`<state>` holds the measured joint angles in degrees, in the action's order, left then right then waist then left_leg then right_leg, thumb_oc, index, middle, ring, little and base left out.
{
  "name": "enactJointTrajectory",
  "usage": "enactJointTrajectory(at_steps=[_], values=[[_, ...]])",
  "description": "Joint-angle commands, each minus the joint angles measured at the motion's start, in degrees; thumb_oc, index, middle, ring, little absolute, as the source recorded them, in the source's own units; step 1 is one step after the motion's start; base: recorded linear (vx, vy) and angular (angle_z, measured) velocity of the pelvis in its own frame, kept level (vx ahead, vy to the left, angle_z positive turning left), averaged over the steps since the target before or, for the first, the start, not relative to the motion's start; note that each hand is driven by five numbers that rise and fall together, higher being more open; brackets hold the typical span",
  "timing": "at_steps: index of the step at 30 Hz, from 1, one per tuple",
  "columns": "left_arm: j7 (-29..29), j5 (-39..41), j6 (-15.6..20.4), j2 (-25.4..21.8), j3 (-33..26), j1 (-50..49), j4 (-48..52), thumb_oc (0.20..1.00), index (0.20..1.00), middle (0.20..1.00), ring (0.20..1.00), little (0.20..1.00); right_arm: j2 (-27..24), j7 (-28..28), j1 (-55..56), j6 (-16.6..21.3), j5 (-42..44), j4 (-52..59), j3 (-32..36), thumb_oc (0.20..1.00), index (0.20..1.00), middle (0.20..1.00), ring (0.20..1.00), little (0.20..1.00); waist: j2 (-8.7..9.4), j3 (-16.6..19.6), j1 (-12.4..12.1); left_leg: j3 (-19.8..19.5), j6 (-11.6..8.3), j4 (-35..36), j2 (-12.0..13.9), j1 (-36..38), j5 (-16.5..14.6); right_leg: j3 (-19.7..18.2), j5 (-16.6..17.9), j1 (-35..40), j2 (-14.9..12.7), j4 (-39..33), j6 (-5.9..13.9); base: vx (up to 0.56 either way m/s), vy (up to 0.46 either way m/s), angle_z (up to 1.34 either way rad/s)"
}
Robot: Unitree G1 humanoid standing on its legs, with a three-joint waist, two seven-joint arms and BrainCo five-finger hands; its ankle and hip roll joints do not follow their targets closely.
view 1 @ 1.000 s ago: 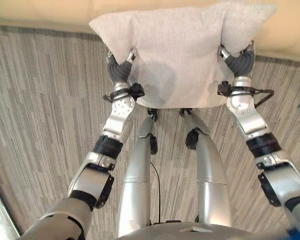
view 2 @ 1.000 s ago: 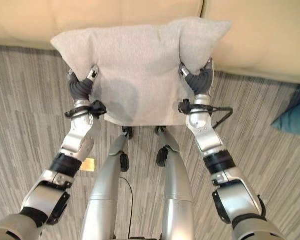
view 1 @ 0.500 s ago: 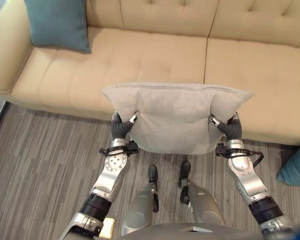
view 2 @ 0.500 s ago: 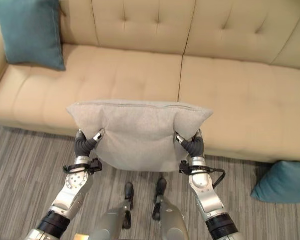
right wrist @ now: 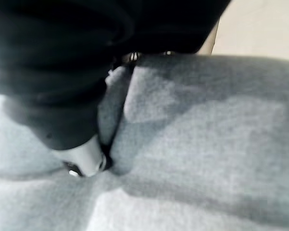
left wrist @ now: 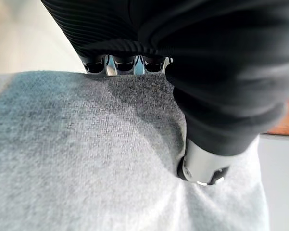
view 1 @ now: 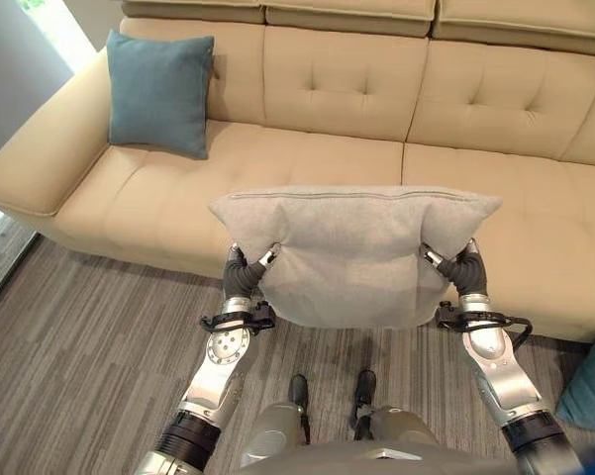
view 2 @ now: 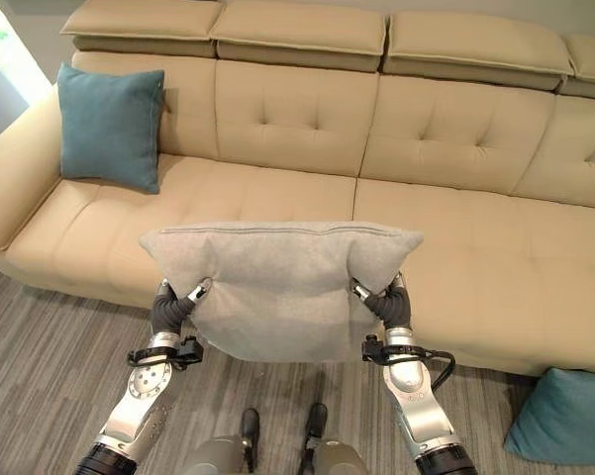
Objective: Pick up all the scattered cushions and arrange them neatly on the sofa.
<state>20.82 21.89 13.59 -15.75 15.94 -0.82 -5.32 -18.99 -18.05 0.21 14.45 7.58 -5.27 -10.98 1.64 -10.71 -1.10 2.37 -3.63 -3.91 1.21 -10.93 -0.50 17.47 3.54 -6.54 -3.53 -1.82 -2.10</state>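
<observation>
Grey cushion [view 1: 351, 252] hangs above the floor before the beige sofa [view 1: 327, 168], pinched at its side edges by the left hand [view 1: 243, 272] and right hand [view 1: 462, 269], a teal cushion [view 1: 159, 92] propped at the sofa's left end.

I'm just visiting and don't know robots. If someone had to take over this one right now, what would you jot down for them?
Left hand: shut on the grey cushion, pinching its left edge.
Right hand: shut on the same cushion, at its right edge.
The grey cushion hangs between both hands in front of the beige sofa, level with the seat, not yet set down.
Done: one teal cushion stands at the sofa's left end, against the backrest.
Left: put the grey cushion on the seat, then fetch the other teal cushion lying on the floor by the sofa's front, to the robot's right.
</observation>
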Motion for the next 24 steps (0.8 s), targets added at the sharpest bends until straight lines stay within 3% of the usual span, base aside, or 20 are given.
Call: enactJointTrajectory(at_steps=[1, 4, 5, 8, 9, 12, 16, 18, 20, 22, 23, 24], values=[[-2.8, 0.0, 3.8, -1.3, 1.7, 1.0, 6.4, 0.2, 0.2, 0.2, 0.2, 0.2, 2.2, 0.9, -2.0, 4.7, 1.5, 8.0, -0.3, 0.2, 0.2, 0.2, 0.2, 0.2, 1.27, 5.4, -0.7, -0.4, -0.25, 0.9, 0.0, 0.3, 1.9, -2.5, -8.5, 9.7, -0.2, 0.9, 7.79, 0.2, 0.135, -0.47], [-3.0, -0.7, 3.4, -2.2, 2.1, 0.9, 7.0, 0.2, 0.2, 0.2, 0.2, 0.2, 3.1, 1.9, -2.3, 4.5, 1.5, 8.5, -0.9, 0.2, 0.2, 0.2, 0.2, 0.2, 1.2, 5.7, -1.4, 1.2, 1.38, 1.5, -0.5, 3.6, 0.2, -3.9, -9.6, 9.5, -1.6, 5.9, 8.67, 0.19, 0.188, -0.45], [-3.0, -1.2, 3.4, -2.9, 2.2, 0.9, 7.7, 0.2, 0.2, 0.2, 0.2, 0.2, 3.8, 2.5, -2.8, 4.5, 1.4, 8.8, -1.4, 0.2, 0.2, 0.2, 0.2, 0.2, 0.65, 5.2, -1.5, 1.9, 2.84, 1.5, -0.7, 5.4, -1.3, -4.6, -9.1, 7.2, -3.2, 13.1, 10.01, 0.18, 0.254, -0.47], [-2.5, -2.6, 3.3, -3.9, 1.9, 0.7, 8.3, 0.2, 0.2, 0.2, 0.2, 0.2, 4.7, 3.3, -3.3, 4.4, 0.5, 9.5, -2.3, 0.2, 0.2, 0.2, 0.2, 0.2, -0.94, 3.5, -1.1, 3.2, 5.64, 1.2, -1.0, 7.9, -3.0, -6.0, -4.4, -0.6, -5.3, 28.7, 12.77, 0.13, 0.237, -0.56], [-2.5, -2.6, 3.4, -3.8, 1.9, 0.7, 8.5, 0.2, 0.2, 0.2, 0.2, 0.2, 4.9, 3.6, -3.1, 4.4, 0.4, 9.7, -2.4, 0.2, 0.2, 0.2, 0.2, 0.2, -1.2, 3.4, -1.0, 3.2, 5.86, 1.5, -1.1, 8.8, -3.3, -5.7, -3.9, -2.1, -5.6, 29.7, 12.74, 0.14, 0.165, -0.57], [-3.0, -1.9, 3.7, -3.5, 1.6, 0.6, 8.7, 0.2, 0.2, 0.2, 0.2, 0.2, 4.3, 3.7, -3.4, 4.1, -0.3, 9.8, -2.2, 0.2, 0.2, 0.2, 0.2, 0.2, -1.67, 3.4, -0.1, 2.6, 5.84, 2.8, -1.7, 10.9, -4.2, -5.3, -5.3, -4.2, -5.2, 23.6, 11.49, 0.18, 0.023, -0.28], [-2.9, -1.4, 4.1, -2.7, 1.9, 2.2, 7.9, 0.2, 0.2, 0.2, 0.2, 0.2, 3.9, 2.6, -4.1, 4.4, -0.4, 10.4, -1.3, 0.2, 0.2, 0.2, 0.2, 0.2, -1.25, 2.9, 1.8, 0.6, 5.42, 1.8, -2.4, 11.9, -5.8, -11.3, -3.9, -5.9, -3.2, 14.4, 11.23, 0.18, -0.078, 0.11], [-3.2, -1.6, 4.2, -2.3, 2.2, 2.9, 7.3, 0.2, 0.2, 0.2, 0.2, 0.2, 3.5, 2.7, -4.5, 4.4, -0.6, 10.1, -1.4, 0.2, 0.2, 0.2, 0.2, 0.2, -0.56, 3.7, 1.9, 0.4, 4.97, 0.4, -2.7, 12.6, -7.6, -10.8, -3.3, -3.7, -3.9, 11.1, 10.74, 0.21, -0.161, 0.51], [-3.2, -1.0, 4.1, -1.8, 2.5, 2.7, 7.7, 0.2, 0.2, 0.2, 0.2, 0.2, 3.2, 2.8, -4.3, 4.2, -0.5, 10.0, -1.3, 0.2, 0.2, 0.2, 0.2, 0.2, -0.39, 4.3, 2.0, 0.0, 3.75, -0.8, -2.1, 12.8, -8.0, -9.8, -3.7, -1.6, -3.5, 9.7, 10.03, 0.21, -0.202, 0.41], [-3.8, 0.0, 4.1, -1.1, 3.1, 2.6, 7.4, 0.2, 0.2, 0.2, 0.2, 0.2, 2.6, 2.7, -2.8, 4.4, -0.4, 10.4, -0.3, 0.2, 0.2, 0.2, 0.2, 0.2, 0.14, 4.9, 2.6, -0.1, 1.08, -3.9, -0.4, 12.1, -7.7, -7.9, -4.6, 2.3, -2.5, 6.5, 8.73, 0.18, -0.243, 0.44], [-3.8, 0.0, 4.1, -1.1, 3.1, 2.6, 7.4, 0.2, 0.2, 0.2, 0.2, 0.2, 2.6, 2.7, -2.8, 4.4, -0.4, 10.4, -0.3, 0.2, 0.2, 0.2, 0.2, 0.2, 0.07, 4.8, 2.8, -0.4, 1.02, -4.2, -0.3, 11.9, -7.8, -7.6, -4.5, 2.5, -2.4, 6.2, 8.69, 0.1, -0.227, 0.73], [-4.2, 0.8, 4.2, -0.8, 3.5, 3.2, 7.4, 0.2, 0.2, 0.2, 0.2, 0.2, 2.0, 2.4, -2.2, 4.6, -0.1, 10.7, 0.4, 0.2, 0.2, 0.2, 0.2, 0.2, 0.7, 4.3, 3.0, -0.4, -0.44, -11.5, 1.0, 8.4, -5.4, -7.1, -5.0, 4.4, -2.0, 4.8, 7.55, 0.06, -0.187, 0.69]])
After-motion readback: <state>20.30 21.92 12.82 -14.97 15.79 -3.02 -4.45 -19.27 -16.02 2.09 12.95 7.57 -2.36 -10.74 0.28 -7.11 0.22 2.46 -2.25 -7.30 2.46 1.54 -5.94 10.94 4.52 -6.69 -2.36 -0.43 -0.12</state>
